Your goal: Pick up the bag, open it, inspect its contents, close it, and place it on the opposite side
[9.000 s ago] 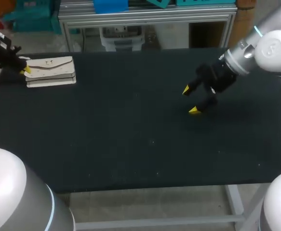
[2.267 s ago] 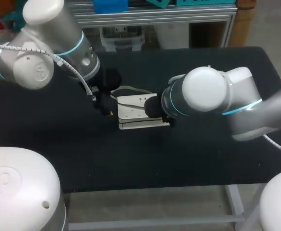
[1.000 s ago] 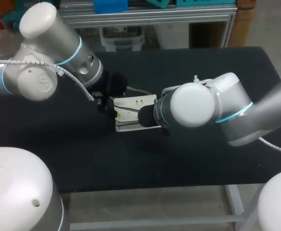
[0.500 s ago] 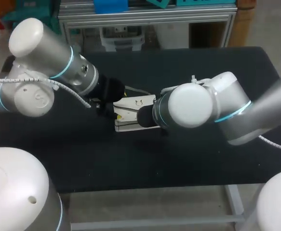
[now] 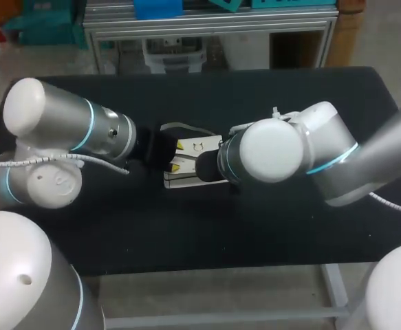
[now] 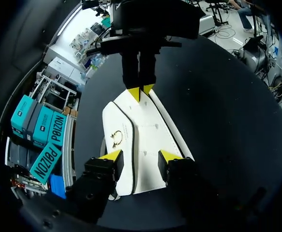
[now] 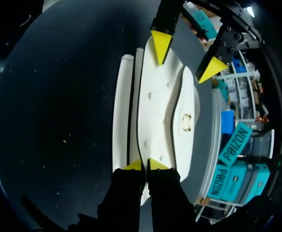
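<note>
nine seconds back the bag (image 5: 190, 158) lay by the far left corner of the tabletop (image 5: 269, 234) with the right arm (image 5: 283, 151) hanging clear of it. now it sits at the middle of the tabletop with both arms on it. in the last second the left arm (image 5: 83, 134) has dropped lower and swung round, and its gripper has slid from the bag's left end to sit over the bag.

the left gripper (image 6: 141, 157) is spread wide. its two yellow tips stand apart over the near end of the bag and grip nothing. the right gripper (image 7: 144, 165) is closed almost tip to tip at the opposite end, apparently pinching a thin layer of the bag.

that reads as the right arm anchoring the bag while the left lines up for a fresh hold on the flap (whether to lift it or press it shut, i cannot tell). the flap lies flat now. the move to the right side is not yet done.

the bag lies flat, flap face up. its long axis runs roughly parallel to the tabletop's long edges, one end toward each arm. the flap with its small metal clasp (image 6: 116, 138) is on the side toward the far edge, and the stacked, layered side faces the near edge.
</note>
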### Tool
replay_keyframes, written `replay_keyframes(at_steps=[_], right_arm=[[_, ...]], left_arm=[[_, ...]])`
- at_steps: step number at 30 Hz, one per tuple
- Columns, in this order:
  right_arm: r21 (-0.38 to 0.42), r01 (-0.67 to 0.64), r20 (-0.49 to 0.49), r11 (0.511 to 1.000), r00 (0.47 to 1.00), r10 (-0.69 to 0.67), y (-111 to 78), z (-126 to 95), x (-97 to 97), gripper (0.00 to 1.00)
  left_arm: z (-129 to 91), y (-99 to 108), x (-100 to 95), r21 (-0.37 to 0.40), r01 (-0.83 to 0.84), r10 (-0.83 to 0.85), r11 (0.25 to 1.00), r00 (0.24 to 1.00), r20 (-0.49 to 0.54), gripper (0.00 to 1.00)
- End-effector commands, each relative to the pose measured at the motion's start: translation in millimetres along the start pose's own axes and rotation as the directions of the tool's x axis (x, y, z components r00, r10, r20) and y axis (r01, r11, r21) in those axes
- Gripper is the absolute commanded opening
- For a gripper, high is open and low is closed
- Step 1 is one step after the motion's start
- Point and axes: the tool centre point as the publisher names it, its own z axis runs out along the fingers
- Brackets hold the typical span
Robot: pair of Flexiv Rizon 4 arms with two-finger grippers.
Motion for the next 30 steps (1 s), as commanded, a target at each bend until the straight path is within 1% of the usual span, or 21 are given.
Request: replay_keyframes(at_steps=[1,3,7,9,10,14,15,17,18,26,30], right_arm=[[0.0,-0.001,0.004,1.0,1.0,0.001,1.1,2,1.7,0.0],[0.0,-0.001,0.004,1.0,1.0,0.001,1.1,2,1.7,0.0],[0.0,-0.001,0.004,1.0,1.0,0.001,1.1,2,1.7,0.0],[0.0,-0.001,0.004,1.0,1.0,0.001,1.1,2,1.7,0.0],[0.0,-0.001,0.004,1.0,1.0,0.001,1.1,2,1.7,0.0],[0.0,-0.001,0.004,1.0,1.0,0.001,1.1,2,1.7,0.0],[0.0,-0.001,0.004,1.0,1.0,0.001,1.1,2,1.7,0.0],[0.0,-0.001,0.004,1.0,1.0,0.001,1.1,2,1.7,0.0],[0.0,-0.001,0.004,1.0,1.0,0.001,1.1,2,1.7,0.0],[0.0,-0.001,0.004,1.0,1.0,0.001,1.1,2,1.7,0.0],[0.0,-0.001,0.004,1.0,1.0,0.001,1.1,2,1.7,0.0]], left_arm=[[12,3,0.1,0.052,-0.023,0.021,0.998,0.999,0.038,0.49],[14,2,0.5,0.047,-0.038,0.035,0.998,0.998,0.052,0.48],[19,0,-2.6,0.059,-0.072,0.068,0.996,0.995,0.073,0.49],[23,-1,-4.4,0.05,-0.079,0.074,0.996,0.993,0.088,0.48],[24,-2,-6.2,0.044,-0.084,0.079,0.996,0.992,0.101,0.47],[29,0,-14.0,0.028,-0.072,0.068,0.997,0.991,0.116,0.36],[30,1,-15.4,0.028,-0.066,0.062,0.997,0.992,0.114,0.31],[30,3,-19.2,0.018,-0.053,0.051,0.998,0.992,0.113,0.12],[30,4,-20.8,0.016,-0.049,0.047,0.999,0.993,0.113,0.0],[20,6,-27.5,0.014,-0.032,0.03,0.999,0.992,0.121,0.0],[16,5,-32.2,0.044,-0.02,0.016,0.999,0.996,0.092,0.0]])
